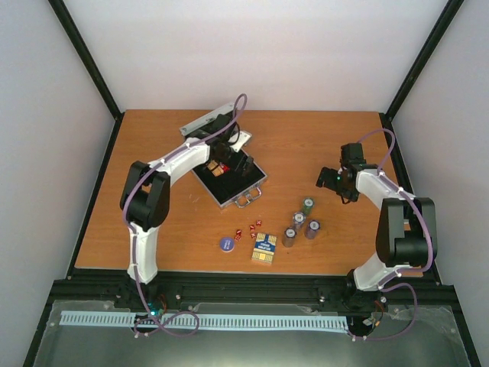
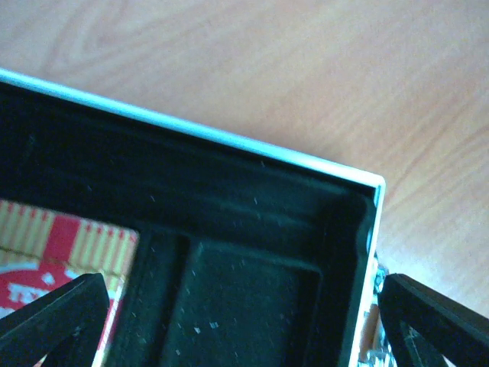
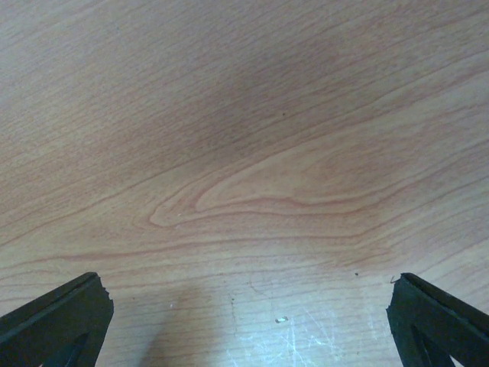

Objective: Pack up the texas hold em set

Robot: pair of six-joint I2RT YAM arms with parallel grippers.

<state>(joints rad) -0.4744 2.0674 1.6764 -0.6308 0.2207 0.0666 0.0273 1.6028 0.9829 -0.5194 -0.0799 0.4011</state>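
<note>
Wood tabletop fills right wrist view; left wrist shows case.

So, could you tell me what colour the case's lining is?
The lining is black; left wrist view.

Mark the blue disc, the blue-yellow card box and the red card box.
blue disc (image 1: 226,243): top view, centre of its face.
blue-yellow card box (image 1: 263,247): top view, middle of its top.
red card box (image 2: 61,245): left wrist view, its visible printed top.

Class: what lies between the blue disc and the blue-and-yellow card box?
Small red dice lie loose between the blue disc and card box; the top view shows this.
</note>
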